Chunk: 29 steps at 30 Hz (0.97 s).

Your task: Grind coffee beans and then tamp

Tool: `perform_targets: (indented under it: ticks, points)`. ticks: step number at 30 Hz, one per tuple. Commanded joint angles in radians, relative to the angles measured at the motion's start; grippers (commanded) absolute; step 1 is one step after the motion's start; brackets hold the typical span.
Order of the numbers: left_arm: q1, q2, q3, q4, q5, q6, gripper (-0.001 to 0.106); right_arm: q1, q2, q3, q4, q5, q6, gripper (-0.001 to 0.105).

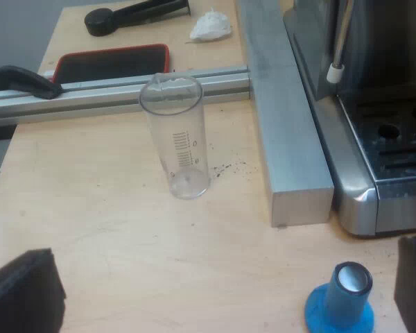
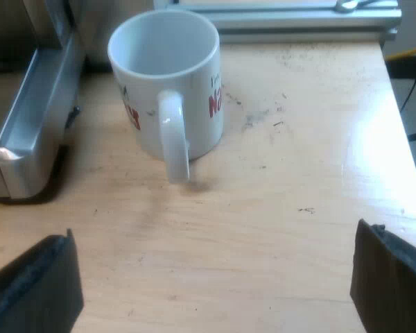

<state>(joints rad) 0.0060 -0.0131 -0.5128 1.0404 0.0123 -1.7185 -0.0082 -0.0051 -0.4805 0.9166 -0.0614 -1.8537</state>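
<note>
My left gripper (image 1: 225, 291) is open above the wooden table, its black fingers (image 1: 24, 291) wide apart with nothing between them. A blue tamper (image 1: 341, 305) with a metal top stands close to one of its fingers. An empty clear measuring glass (image 1: 177, 135) stands upright farther out, beside a metal bar. The espresso machine's drip tray corner (image 1: 374, 173) lies beyond that bar. My right gripper (image 2: 211, 288) is open too, fingers far apart over bare table. A white mug (image 2: 170, 83) with red lettering stands ahead of it, handle turned toward the gripper, beside the espresso machine's base (image 2: 28, 132).
A thick aluminium bar (image 1: 284, 125) runs alongside the machine and a rail (image 1: 111, 94) crosses behind the glass. Beyond the rail lie a red-edged black pad (image 1: 111, 64), a black-handled tool (image 1: 132, 14) and a crumpled white tissue (image 1: 210, 25). Coffee specks dot the table.
</note>
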Motion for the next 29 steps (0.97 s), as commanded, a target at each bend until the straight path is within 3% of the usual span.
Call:
perform_targets:
  ticks: [1, 7, 11, 29]
  points:
    - [0.002, -0.136, -0.002, -0.022, 0.007, -0.011, 0.105, 0.001, -0.045, 0.015, -0.006, -0.011, -0.005, 0.081]
    - [0.002, -0.136, -0.002, -0.022, 0.006, -0.011, 0.105, 0.001, -0.045, 0.022, -0.018, -0.011, -0.005, 0.081]
    - [0.002, -0.136, -0.002, -0.022, 0.054, -0.002, 0.105, 0.001, -0.045, 0.022, -0.018, -0.003, -0.005, 0.081]
    - [0.002, -0.136, 0.015, -0.054, 0.054, 0.001, 0.105, 0.001, -0.045, 0.022, -0.018, -0.003, -0.005, 0.081]
